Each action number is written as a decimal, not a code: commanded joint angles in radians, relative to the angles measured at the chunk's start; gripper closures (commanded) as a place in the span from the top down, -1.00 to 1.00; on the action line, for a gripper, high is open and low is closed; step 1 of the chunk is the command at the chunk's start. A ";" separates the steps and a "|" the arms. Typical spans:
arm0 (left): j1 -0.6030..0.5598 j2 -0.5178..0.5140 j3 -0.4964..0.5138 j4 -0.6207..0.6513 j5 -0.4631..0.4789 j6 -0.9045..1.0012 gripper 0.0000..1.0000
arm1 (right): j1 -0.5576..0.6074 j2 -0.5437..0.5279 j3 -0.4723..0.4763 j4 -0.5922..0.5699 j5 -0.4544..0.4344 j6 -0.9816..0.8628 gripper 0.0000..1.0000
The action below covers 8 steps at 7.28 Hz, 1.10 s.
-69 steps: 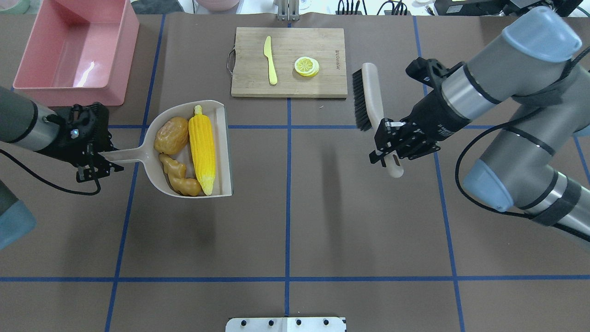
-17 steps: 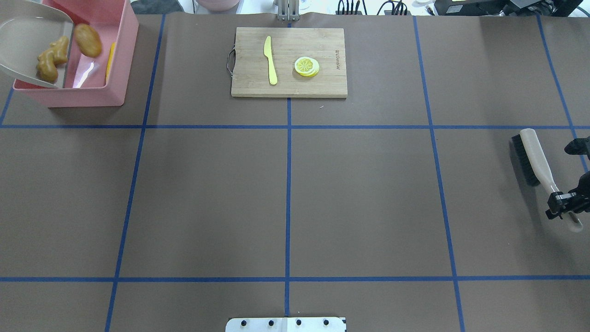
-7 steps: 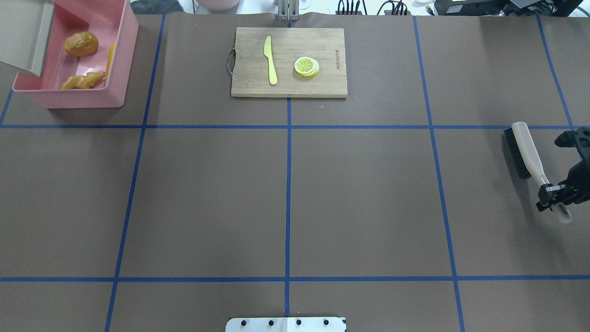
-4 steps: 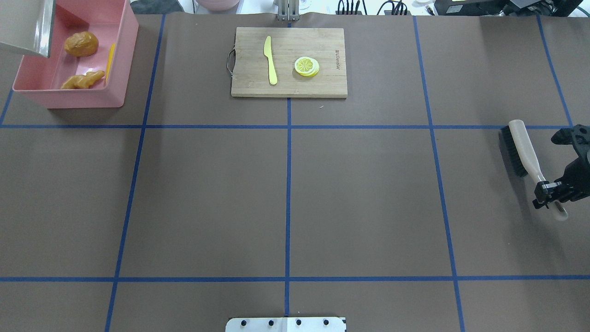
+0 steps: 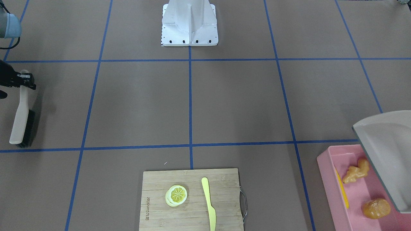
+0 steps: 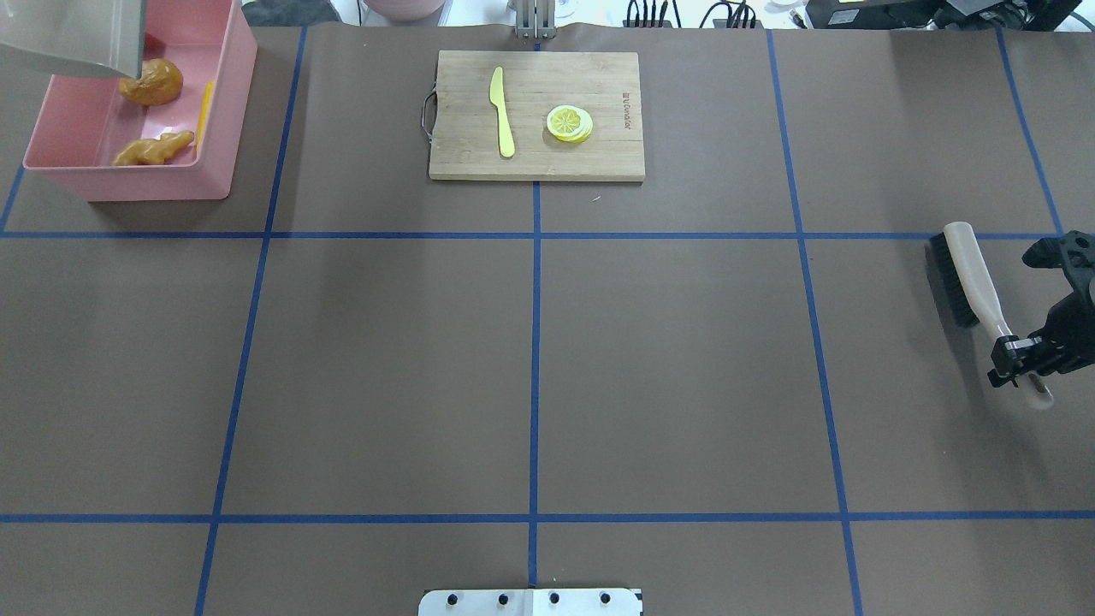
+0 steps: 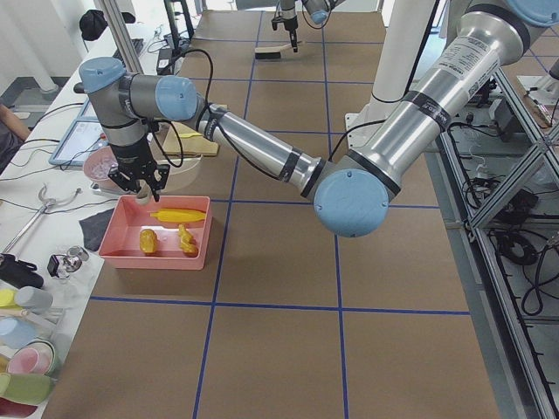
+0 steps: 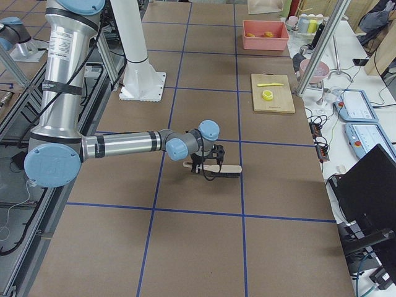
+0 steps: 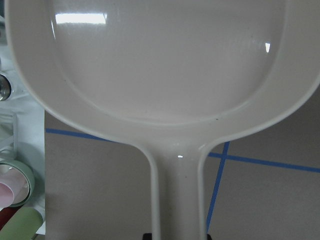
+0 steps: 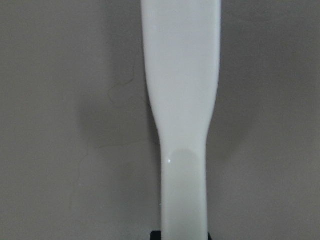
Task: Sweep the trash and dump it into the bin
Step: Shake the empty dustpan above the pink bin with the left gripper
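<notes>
Overhead exterior: trash (image 6: 152,81) all in bin (image 6: 128,182) (dustpan (image 6: 77,34) looks empty), left gripper (image 9: 176,237) clamped on its handle, right gripper (image 6: 1018,366) pinching the brush (image 6: 962,274), so dumping looks done, next I'd guess park both.

I can find only one bit of lettering: a short line of dark print stamped on the wooden cutting board (image 6: 466,158), running along the short edge nearest the lemon slice (image 6: 569,122) (it sits sideways in both the overhead and the front-facing view). It is too small for me to read. Nothing else shows readable words or numbers.
</notes>
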 commanded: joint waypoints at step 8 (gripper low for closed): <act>0.319 0.183 -0.450 0.066 -0.110 -0.297 -1.00 | 0.000 0.000 -0.004 0.000 0.000 0.003 1.00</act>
